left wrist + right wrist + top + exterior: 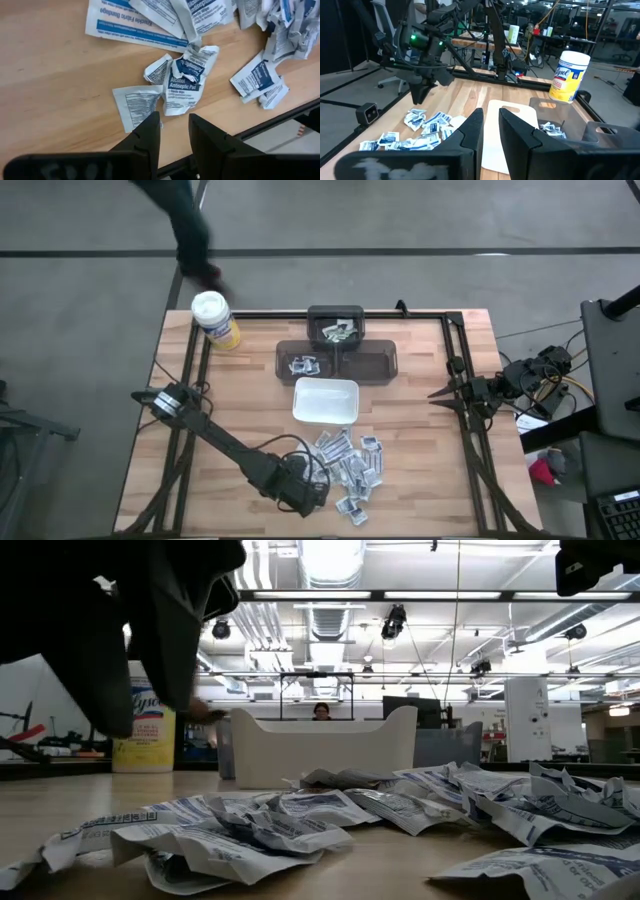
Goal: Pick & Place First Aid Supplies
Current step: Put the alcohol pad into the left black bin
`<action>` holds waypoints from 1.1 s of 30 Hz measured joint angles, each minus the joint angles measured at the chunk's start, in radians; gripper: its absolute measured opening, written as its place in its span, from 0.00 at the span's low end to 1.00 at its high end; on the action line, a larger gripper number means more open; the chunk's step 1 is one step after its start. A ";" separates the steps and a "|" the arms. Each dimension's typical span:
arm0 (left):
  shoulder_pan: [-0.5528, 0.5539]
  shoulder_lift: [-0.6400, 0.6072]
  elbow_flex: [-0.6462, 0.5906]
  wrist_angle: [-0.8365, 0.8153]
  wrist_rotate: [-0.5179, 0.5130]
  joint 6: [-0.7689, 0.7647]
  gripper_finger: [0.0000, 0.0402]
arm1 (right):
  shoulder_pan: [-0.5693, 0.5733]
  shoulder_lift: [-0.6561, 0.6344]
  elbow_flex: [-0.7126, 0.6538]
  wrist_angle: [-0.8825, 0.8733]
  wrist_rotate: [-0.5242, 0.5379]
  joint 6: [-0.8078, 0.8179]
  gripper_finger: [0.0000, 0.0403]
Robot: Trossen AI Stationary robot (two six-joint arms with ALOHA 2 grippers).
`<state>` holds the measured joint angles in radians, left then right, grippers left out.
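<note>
Several small white and blue first aid packets [350, 465] lie loose on the wooden table near its front edge, some crumpled. My left gripper [316, 500] hangs over the pile's near left side, pointing steeply down, open by a narrow gap with bare wood between its fingers. Just beyond its fingertips [174, 122] a crumpled antiseptic pad packet [187, 80] and a white packet [134, 104] lie on the table. My right gripper [435, 395] waits at the table's right edge, level, its fingers [490, 117] slightly apart and holding nothing.
A white dish [325, 402] stands behind the pile. Behind it a dark compartment tray [335, 352] holds a few packets. A yellow canister [215, 320] is at the far left corner. A person's leg [190, 240] shows beyond the far edge. The table's front edge runs close to my left gripper.
</note>
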<state>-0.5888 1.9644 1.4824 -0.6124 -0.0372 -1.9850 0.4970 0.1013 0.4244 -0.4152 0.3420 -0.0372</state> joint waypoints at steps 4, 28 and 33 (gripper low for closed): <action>0.000 0.001 -0.010 0.013 0.000 -0.007 0.24 | 0.000 0.000 0.000 0.000 0.000 0.000 0.15; -0.014 0.071 0.001 0.010 0.025 -0.007 0.24 | 0.000 0.000 0.000 0.000 0.000 0.003 0.15; -0.016 0.065 0.001 -0.040 0.027 -0.007 0.24 | 0.000 0.000 0.000 0.000 0.000 0.003 0.15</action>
<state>-0.6047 2.0295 1.4830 -0.6524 -0.0101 -1.9925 0.4971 0.1014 0.4244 -0.4151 0.3420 -0.0338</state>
